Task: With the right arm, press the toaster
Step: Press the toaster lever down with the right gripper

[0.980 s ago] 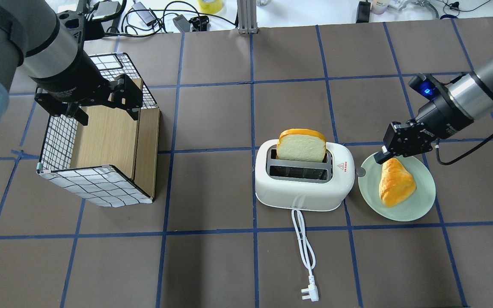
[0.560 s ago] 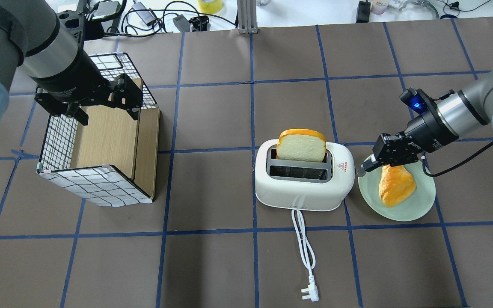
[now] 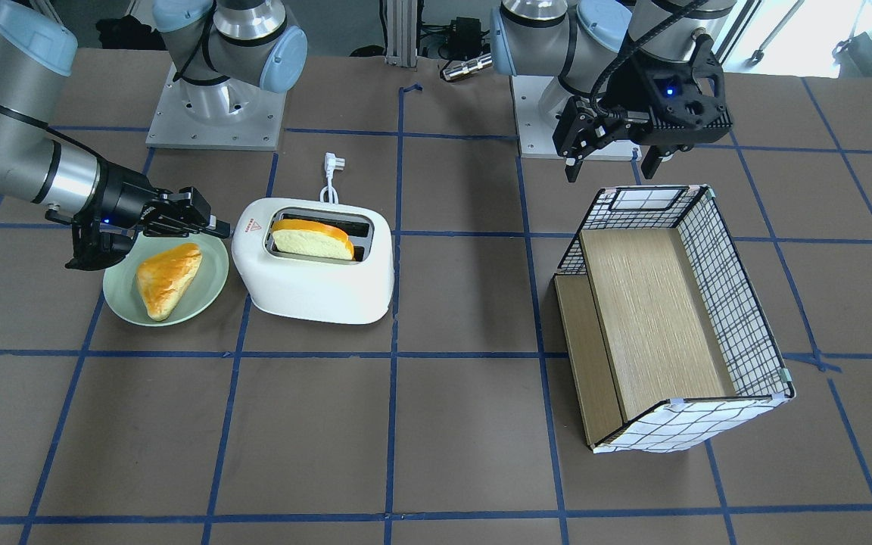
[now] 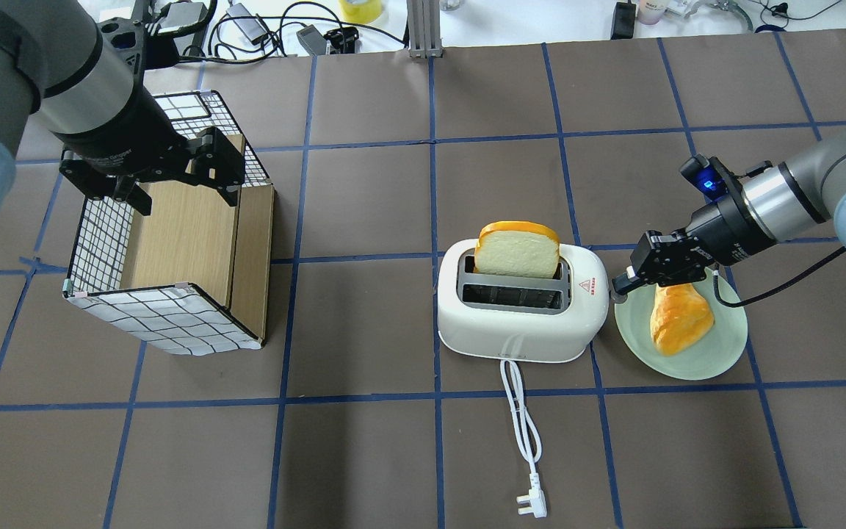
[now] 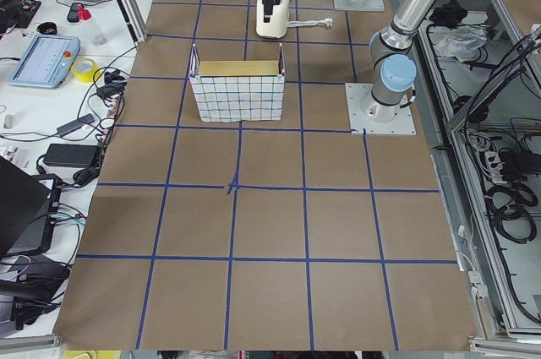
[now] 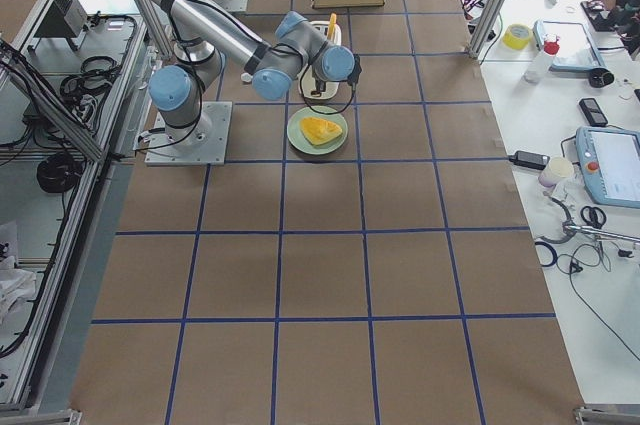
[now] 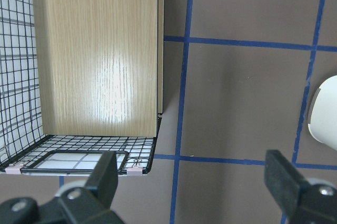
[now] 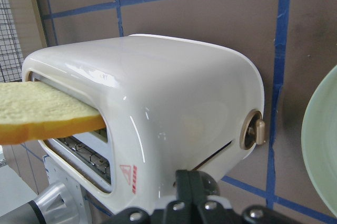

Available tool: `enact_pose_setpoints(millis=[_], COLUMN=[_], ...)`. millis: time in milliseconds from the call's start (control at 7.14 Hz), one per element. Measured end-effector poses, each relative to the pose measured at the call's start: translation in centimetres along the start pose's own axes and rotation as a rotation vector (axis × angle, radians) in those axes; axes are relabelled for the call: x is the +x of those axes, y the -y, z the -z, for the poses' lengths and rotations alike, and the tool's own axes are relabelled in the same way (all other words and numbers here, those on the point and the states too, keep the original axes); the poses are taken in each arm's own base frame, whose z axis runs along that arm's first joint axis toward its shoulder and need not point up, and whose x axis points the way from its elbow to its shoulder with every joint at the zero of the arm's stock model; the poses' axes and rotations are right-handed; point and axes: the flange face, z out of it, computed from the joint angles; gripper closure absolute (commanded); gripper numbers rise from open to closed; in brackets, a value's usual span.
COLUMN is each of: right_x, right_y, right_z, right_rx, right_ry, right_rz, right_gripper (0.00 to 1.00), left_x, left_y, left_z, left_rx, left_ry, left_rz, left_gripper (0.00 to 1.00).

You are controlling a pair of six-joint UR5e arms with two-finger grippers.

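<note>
The white toaster (image 4: 522, 316) stands mid-table with a bread slice (image 4: 517, 250) upright in its far slot; it also shows in the front view (image 3: 315, 280) and the right wrist view (image 8: 174, 92). My right gripper (image 4: 623, 283) is shut and empty, its tip at the toaster's right end face, just above the round knob (image 8: 253, 132). In the front view this gripper (image 3: 216, 225) reaches the toaster's end beside the red sticker. My left gripper (image 4: 184, 195) is open and empty, hovering over the basket.
A green plate (image 4: 717, 353) with a bread wedge (image 4: 680, 316) lies right of the toaster, under my right wrist. The checked wire-and-wood basket (image 4: 173, 250) stands at the left. The toaster's white cord and plug (image 4: 529, 503) trail toward the near edge.
My right gripper has moved left and down from above the plate to the toaster's right end. The left arm, toaster and bread have not moved.
</note>
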Motion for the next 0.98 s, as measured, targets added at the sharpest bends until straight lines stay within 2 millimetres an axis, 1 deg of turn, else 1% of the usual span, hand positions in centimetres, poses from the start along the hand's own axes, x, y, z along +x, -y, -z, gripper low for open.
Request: enact_pose_setpoints(millis=[280, 980], right_x=[0.3, 2.0], right_y=[0.1, 0.8], right_z=[-0.2, -1.6], right_rx=[-0.003, -0.030], right_ry=[-0.004, -0.002], right_rz=[0.018, 0.011], right_gripper=[1.00, 1.00], left_x=[0.0, 0.0], left_y=[0.0, 0.0], left_z=[0.0, 0.0], left_rx=[0.000, 0.000], left_ry=[0.000, 0.000], left_rz=[0.000, 0.000], left_gripper=[0.00, 0.00])
